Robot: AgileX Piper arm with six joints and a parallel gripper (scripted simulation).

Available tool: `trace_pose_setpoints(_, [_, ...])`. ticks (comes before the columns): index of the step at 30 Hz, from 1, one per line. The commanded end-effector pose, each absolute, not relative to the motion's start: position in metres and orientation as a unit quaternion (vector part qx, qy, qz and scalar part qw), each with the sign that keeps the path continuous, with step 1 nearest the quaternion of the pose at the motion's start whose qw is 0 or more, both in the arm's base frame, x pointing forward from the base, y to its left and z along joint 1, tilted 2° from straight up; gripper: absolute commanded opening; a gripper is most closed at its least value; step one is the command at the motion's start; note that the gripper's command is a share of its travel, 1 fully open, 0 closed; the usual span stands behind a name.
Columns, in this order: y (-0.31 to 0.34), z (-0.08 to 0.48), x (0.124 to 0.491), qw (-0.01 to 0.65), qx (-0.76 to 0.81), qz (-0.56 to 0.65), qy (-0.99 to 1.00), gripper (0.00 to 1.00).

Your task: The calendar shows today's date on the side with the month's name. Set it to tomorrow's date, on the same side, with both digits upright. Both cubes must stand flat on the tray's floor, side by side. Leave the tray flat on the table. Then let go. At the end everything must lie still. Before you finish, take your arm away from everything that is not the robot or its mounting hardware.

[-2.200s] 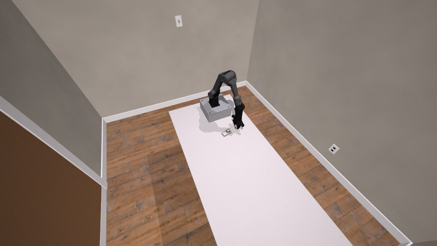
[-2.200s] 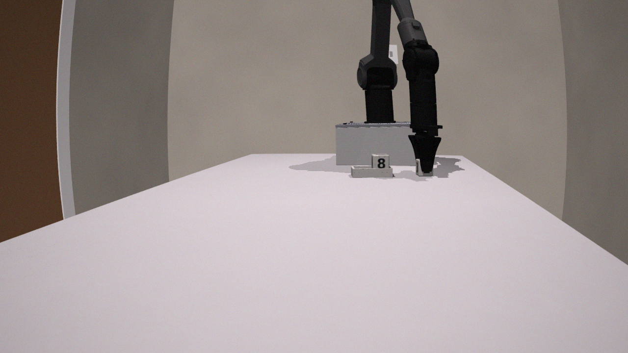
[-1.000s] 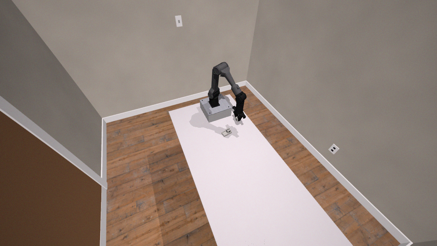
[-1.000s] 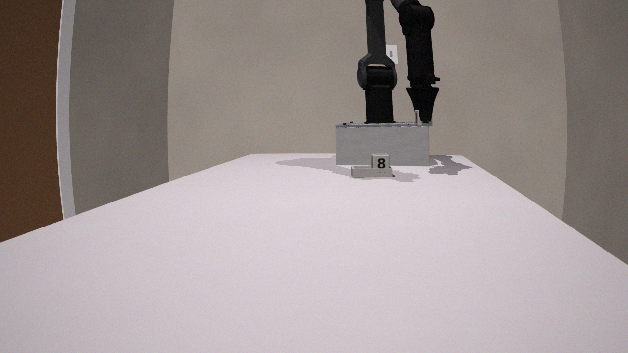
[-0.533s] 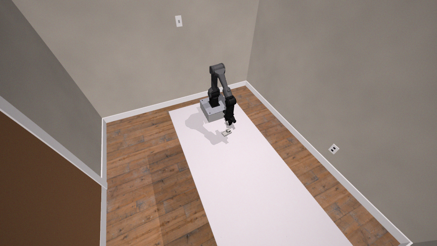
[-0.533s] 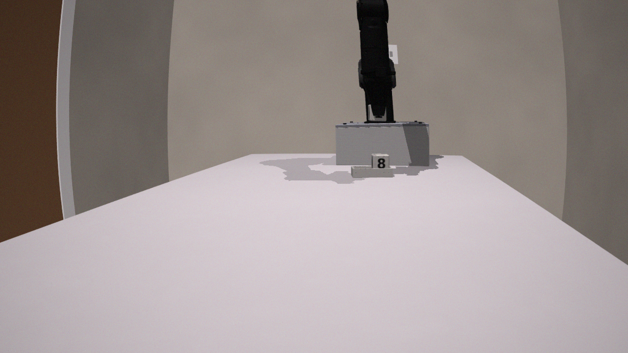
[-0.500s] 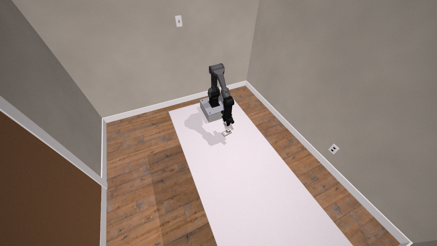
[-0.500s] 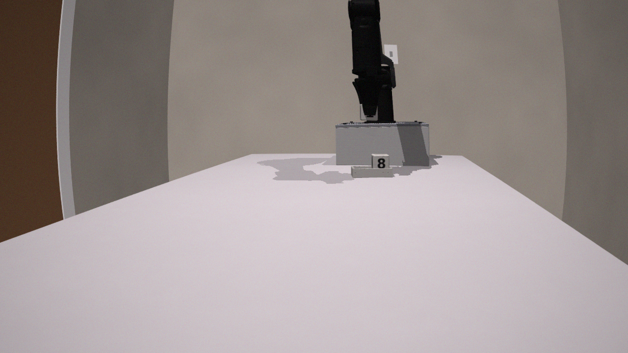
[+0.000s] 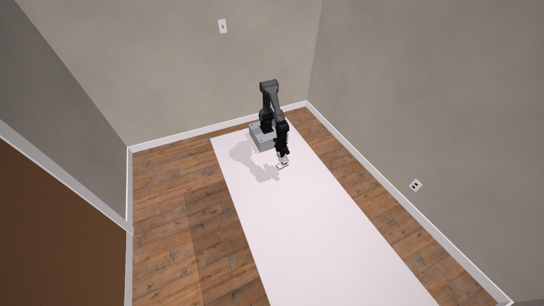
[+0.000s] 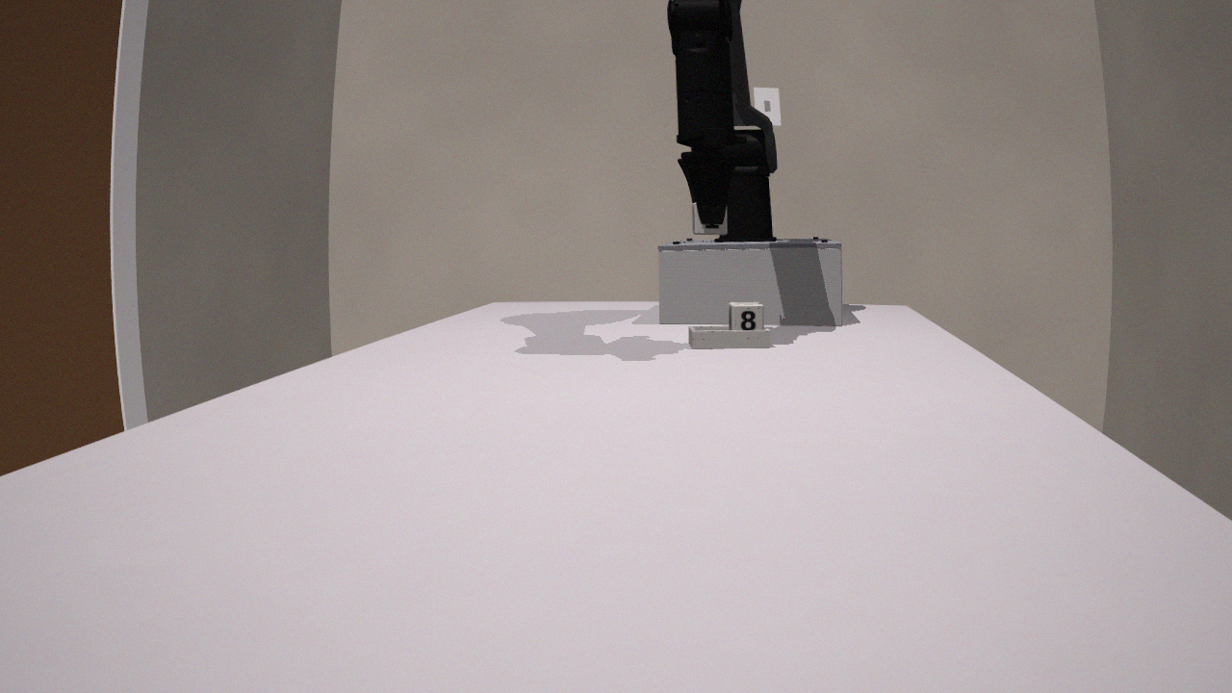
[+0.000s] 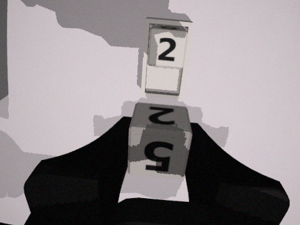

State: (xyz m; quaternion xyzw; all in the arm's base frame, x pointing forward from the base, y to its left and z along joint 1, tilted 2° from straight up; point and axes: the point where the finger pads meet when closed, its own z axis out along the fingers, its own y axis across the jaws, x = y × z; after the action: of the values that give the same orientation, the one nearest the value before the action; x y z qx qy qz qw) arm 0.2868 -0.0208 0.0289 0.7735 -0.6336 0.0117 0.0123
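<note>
The top view looks down from a far corner, the exterior view along the table (image 10: 603, 517), the wrist view close; all share the tray (image 10: 728, 338).

A long white table (image 9: 311, 236) runs from the near edge toward the far corner of the room, over a wooden plank floor (image 9: 178, 213). At its far end sits a grey box-shaped arm base (image 10: 689, 284), resting directly on the table. Just in front of this base, nearer the viewer, a small pale tray (image 10: 714, 338) lies flat on the table. Grey shadows fall on the table to the left of the tray.
</note>
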Motion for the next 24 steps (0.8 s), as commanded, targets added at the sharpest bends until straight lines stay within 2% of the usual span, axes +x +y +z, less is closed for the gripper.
trace_pose_setpoints(1, [-0.020,0.029,0.287,0.011,0.773,0.012,-0.634,0.38])
trace_pose_setpoints(9, [-0.021,0.019,0.287,0.013,0.773,0.011,-0.634,0.38])
trace_pose_setpoints(24, [-0.023,-0.034,0.287,0.013,0.773,0.011,-0.634,0.38])
